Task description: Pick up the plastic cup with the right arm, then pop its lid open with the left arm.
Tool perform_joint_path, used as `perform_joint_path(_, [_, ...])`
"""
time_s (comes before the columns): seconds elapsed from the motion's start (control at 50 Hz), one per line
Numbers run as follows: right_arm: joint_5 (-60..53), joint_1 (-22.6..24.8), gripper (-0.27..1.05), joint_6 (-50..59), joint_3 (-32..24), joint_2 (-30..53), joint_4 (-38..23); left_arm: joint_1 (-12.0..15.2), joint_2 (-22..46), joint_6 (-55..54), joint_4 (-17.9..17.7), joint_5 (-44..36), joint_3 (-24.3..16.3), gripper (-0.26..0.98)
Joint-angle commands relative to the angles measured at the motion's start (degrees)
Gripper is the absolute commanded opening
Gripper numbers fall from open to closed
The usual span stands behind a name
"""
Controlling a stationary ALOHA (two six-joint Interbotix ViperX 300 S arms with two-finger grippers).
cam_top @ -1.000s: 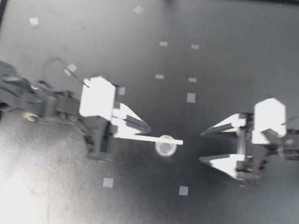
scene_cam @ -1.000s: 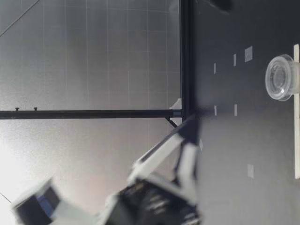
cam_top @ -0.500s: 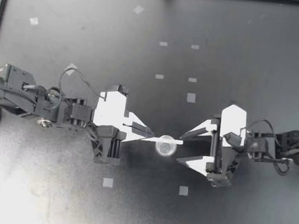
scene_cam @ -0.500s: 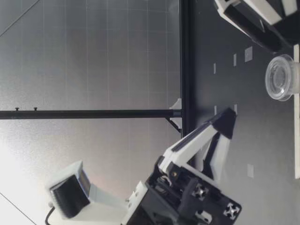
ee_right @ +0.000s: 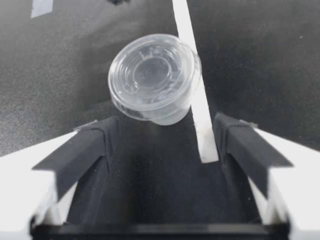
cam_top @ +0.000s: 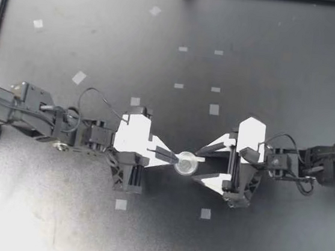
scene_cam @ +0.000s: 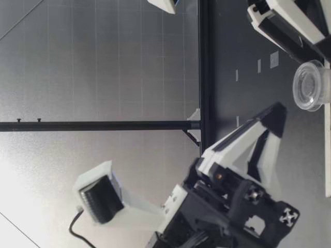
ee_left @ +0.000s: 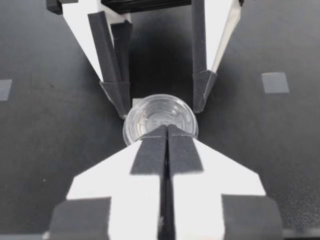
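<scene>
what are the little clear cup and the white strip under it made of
The small round clear cup looks like thin, glossy transparent plastic: the black table shows through it and moulded rings catch light. The flat white strip under it looks like matte tape or paper, lying flush; which one is unclear.

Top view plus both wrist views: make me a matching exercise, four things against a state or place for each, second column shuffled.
1. left gripper
2. right gripper
3. clear cup
4. white strip

a. open
b. lies flat on the table
c. shut, at the cup's rim
d. stands between both grippers

Pairs: 1-c, 2-a, 3-d, 4-b
</scene>
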Motion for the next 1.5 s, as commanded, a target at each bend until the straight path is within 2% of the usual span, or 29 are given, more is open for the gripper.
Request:
perform_joint_path(0.0, [-0.35, -0.44, 0.74, -0.09, -0.70, -0.62, 0.00, -0.09, -0.62, 0.09, 0.09, -0.62, -1.14, -0.09])
perform_joint_path(1.48, [4.39, -0.35, 0.73, -0.09, -3.16, -0.18, -1.93, -0.09, 5.54, -0.88, 0.09, -4.13, -1.67, -0.09])
